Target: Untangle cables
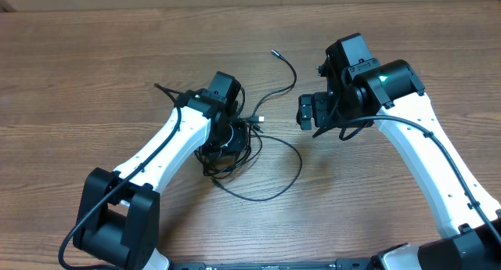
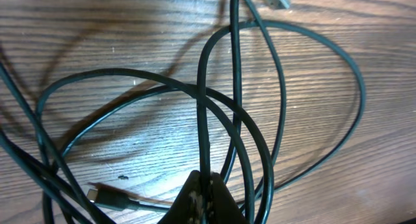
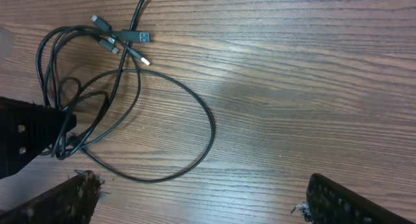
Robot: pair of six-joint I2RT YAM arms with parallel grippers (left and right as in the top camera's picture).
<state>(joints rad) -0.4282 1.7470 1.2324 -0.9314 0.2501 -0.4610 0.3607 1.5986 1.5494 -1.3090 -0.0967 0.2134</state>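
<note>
Thin black cables [image 1: 293, 172] lie tangled in the middle of the table, with one loop spreading to the right and one end [image 1: 275, 54] trailing toward the back. My left gripper [image 1: 225, 138] points down into the tangle. In the left wrist view it [image 2: 207, 199] is shut on one cable strand [image 2: 202, 107] that runs straight up from the fingertips, with other loops crossing around it and a plug [image 2: 104, 197] lying to the left. My right gripper [image 1: 307, 112] hovers open to the right of the tangle; its fingers [image 3: 68, 199] stand wide apart over bare wood, beside the big loop [image 3: 209, 130].
Several plug ends [image 3: 133, 37] bunch together at the far side of the tangle. The wooden table [image 1: 94, 82] stretches out on all sides. Thicker black cables run along both white arms [image 1: 427, 160].
</note>
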